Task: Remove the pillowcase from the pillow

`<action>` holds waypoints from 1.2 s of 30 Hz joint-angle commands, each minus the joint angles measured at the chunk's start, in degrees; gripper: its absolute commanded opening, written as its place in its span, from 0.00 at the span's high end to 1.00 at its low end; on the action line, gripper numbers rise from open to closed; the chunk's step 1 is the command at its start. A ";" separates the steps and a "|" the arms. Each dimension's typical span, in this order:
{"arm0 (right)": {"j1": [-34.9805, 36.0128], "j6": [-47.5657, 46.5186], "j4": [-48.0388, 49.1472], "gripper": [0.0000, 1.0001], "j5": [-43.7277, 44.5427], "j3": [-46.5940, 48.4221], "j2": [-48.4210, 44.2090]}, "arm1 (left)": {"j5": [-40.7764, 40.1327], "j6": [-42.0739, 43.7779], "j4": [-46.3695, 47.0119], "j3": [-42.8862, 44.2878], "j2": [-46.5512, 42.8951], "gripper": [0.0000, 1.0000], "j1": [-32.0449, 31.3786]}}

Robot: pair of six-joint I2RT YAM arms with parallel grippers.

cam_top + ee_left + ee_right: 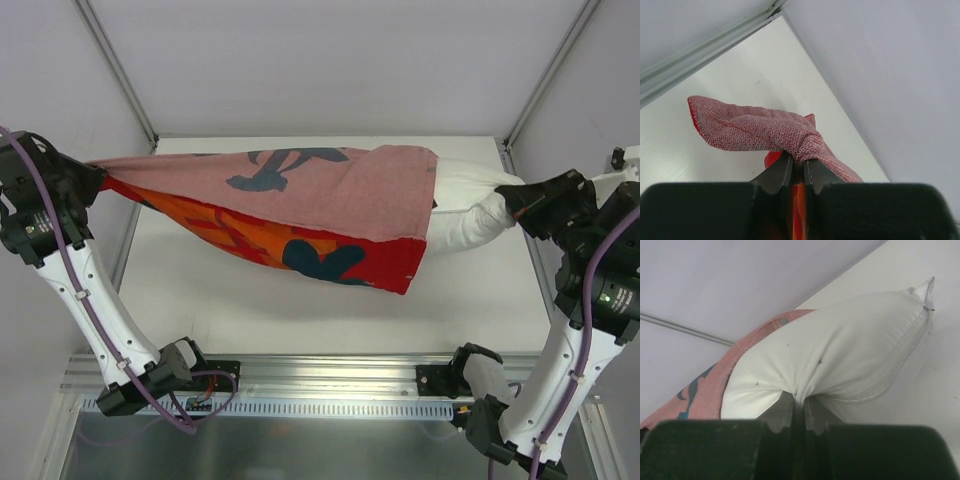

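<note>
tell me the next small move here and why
Probably draw the right gripper a little rightward, away from the left gripper. It is shut on the bare end of the pillow, the left on the opposite end of the pillowcase, which covers the rest of the pillow, so spreading should slide it out.

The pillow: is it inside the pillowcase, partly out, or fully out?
Partly out. The white end of the pillow protrudes from the pillowcase on the right, pinched by the right gripper; the rest is covered.

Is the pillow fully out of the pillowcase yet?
No, in the top view only one end of the pillow pokes out of the pillowcase.
</note>
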 commanded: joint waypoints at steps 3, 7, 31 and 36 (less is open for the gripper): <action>-0.48 -7.72 2.87 0.99 14.72 8.46 -2.32 | -7.48 1.41 4.21 9.21 -0.45 1.00 1.97; 0.05 -9.92 3.04 0.99 15.35 9.17 -1.63 | -3.18 1.59 4.39 9.31 1.39 1.00 1.97; 7.87 -10.62 9.82 0.99 9.02 -5.89 17.10 | -6.78 9.41 3.77 8.24 16.52 1.00 -23.08; 6.91 -8.43 9.11 0.99 7.52 2.04 9.90 | -6.60 9.85 3.68 18.26 10.64 1.00 -22.56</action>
